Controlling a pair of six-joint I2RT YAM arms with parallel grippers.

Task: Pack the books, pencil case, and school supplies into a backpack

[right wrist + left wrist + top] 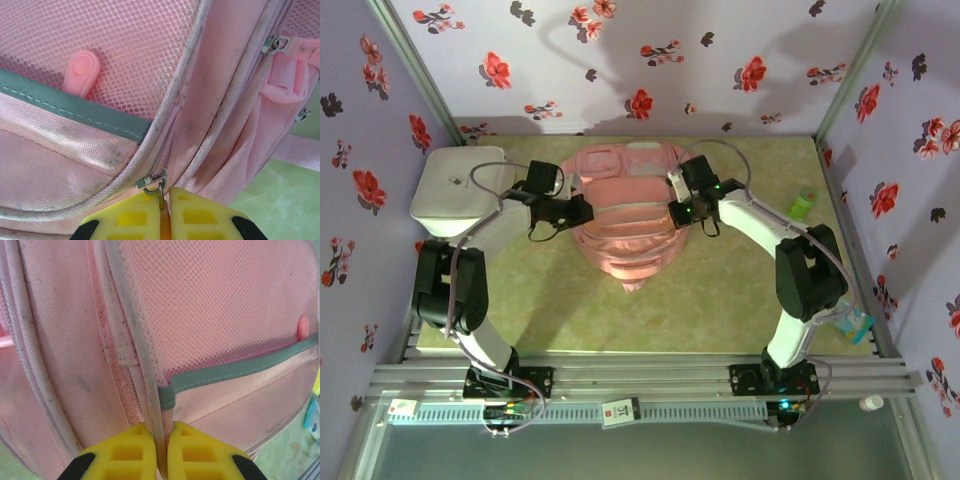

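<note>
On the green table (720,300), between the two arms, the pink backpack (625,215) is being held from both sides as it lies on the far half of the surface. In the view from above, its left edge is being gripped by the left gripper (578,211) and its right edge by the right gripper (680,212). A white box (455,190) is being shown at the far left corner, just beside the left arm. A small green object (804,203) is being shown near the right wall, well apart from the backpack.

From the left wrist, the left gripper (161,452) is being seen with its yellow fingers (125,455) drawn narrow, almost touching. A line of pale piping (145,365) at the side of the backpack (65,340) is being pinched between them. A mesh pocket (215,305) with grey-green trim (235,370) is being shown just right of that piping.

From the right wrist, the right gripper (165,212) is being seen drawn narrow as well. A zipper pull (161,200) is being clamped between its fingers (200,217), just below the metal slider (151,181). The slider is sitting beside the mesh pocket (125,45), and a pink rubber tab (80,74) is being shown in front of the netting. A pink strap (300,150) is being shown trailing over the table at the right.
</note>
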